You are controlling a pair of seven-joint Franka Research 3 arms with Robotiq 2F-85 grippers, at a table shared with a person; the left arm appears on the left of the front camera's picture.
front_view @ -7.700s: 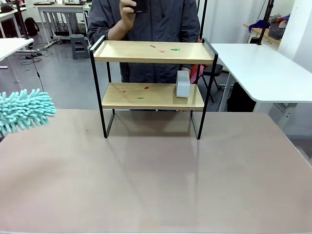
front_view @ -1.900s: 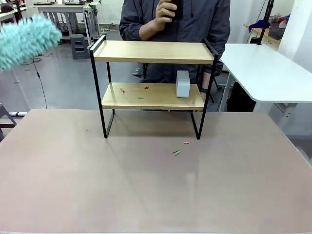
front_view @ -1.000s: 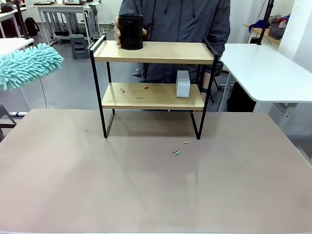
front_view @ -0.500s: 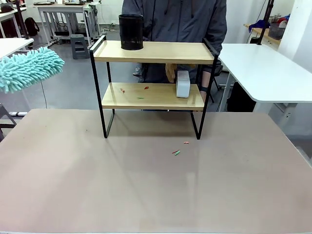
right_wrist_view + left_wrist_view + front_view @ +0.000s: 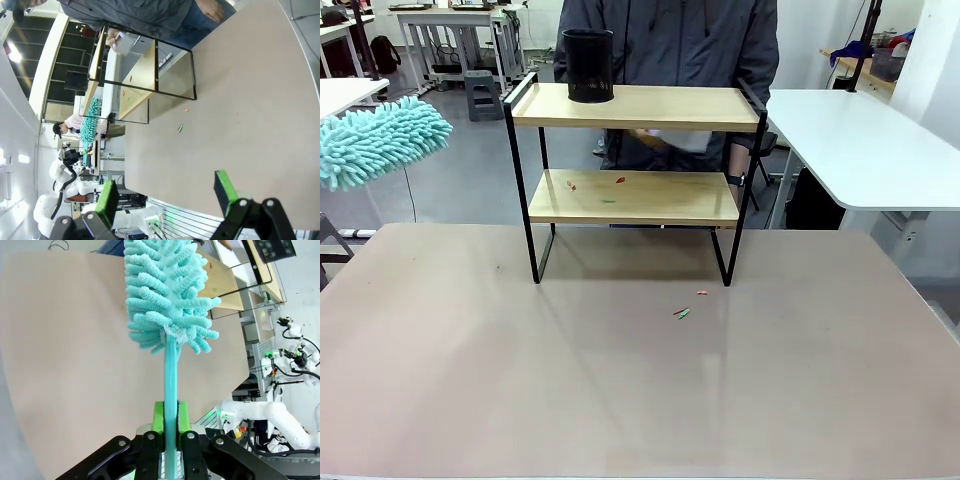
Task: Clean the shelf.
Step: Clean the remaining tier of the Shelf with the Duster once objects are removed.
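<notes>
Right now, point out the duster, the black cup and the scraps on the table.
duster (image 5: 380,140), front view, fluffy head.
black cup (image 5: 588,65), front view, side wall.
scraps (image 5: 683,314), front view, green piece.

Lab: rows of white desks (image 5: 850,140)

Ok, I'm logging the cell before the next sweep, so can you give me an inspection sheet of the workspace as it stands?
Surface: table, a few coloured scraps lying in front of the shelf.
Job's things: shelf upright at the far side; more scraps on its lower board.
Clutter: black cup on the top board.
Grippers: left gripper shut on the teal duster; right gripper open, empty.
Cables: thin dark cable on the floor, far left.
Surroundings: person behind the shelf, hand holding something pale; white desk at right.
</notes>
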